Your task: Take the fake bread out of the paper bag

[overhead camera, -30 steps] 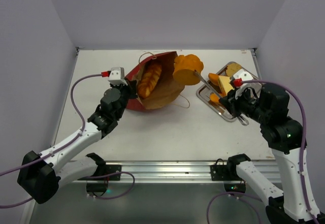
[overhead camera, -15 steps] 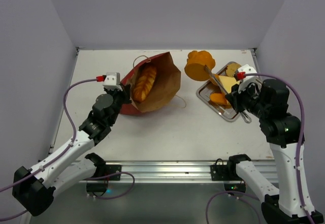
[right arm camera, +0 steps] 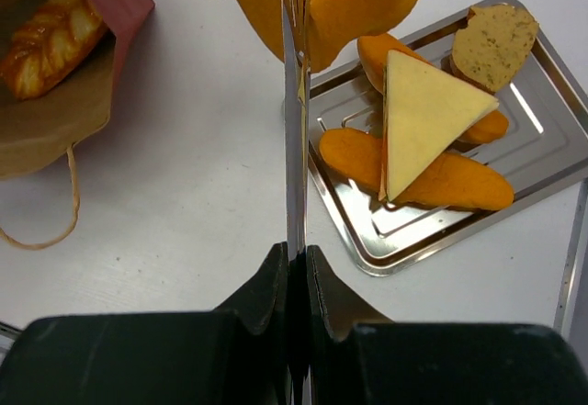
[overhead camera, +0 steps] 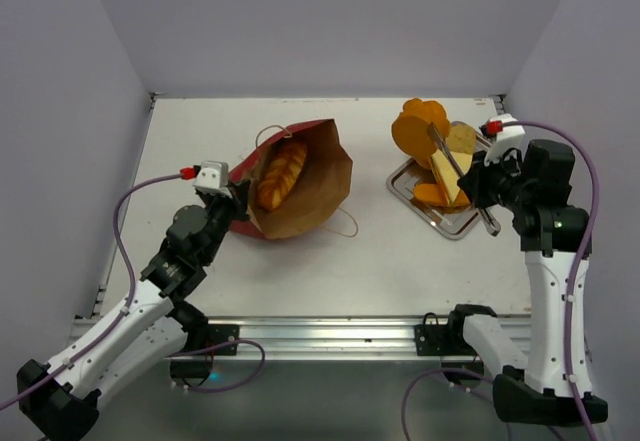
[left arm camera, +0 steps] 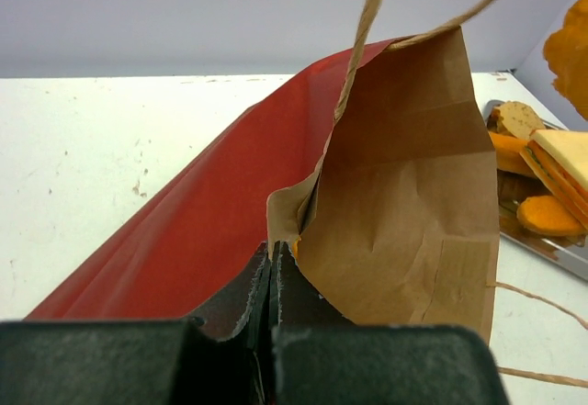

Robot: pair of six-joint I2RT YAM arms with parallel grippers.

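Note:
The paper bag (overhead camera: 312, 189), red outside and brown inside, lies open on its side. A braided golden bread (overhead camera: 279, 174) rests inside it. My left gripper (overhead camera: 238, 201) is shut on the bag's rim (left arm camera: 303, 212), its jaws pinching the paper. My right gripper (overhead camera: 480, 204) is shut on metal tongs (overhead camera: 449, 164). The tongs clamp a round orange bread piece (overhead camera: 418, 133) hanging over the far left corner of the silver tray (overhead camera: 452, 225). In the right wrist view the tongs (right arm camera: 293, 139) run up to that bread (right arm camera: 358, 1), with the bag (right arm camera: 55, 125) at the left.
The tray (right arm camera: 551, 162) holds several bread pieces: a yellow triangular sandwich slice (right arm camera: 424, 116), orange loaves (right arm camera: 432, 177) and a brown round slice (right arm camera: 496, 45). The bag's loop handle (overhead camera: 347, 223) trails on the table. Grey walls enclose three sides.
My right arm carried the tongs and the orange bread rightward, from beside the bag's mouth to over the tray. My left gripper drew the bag's rim back toward the near left.

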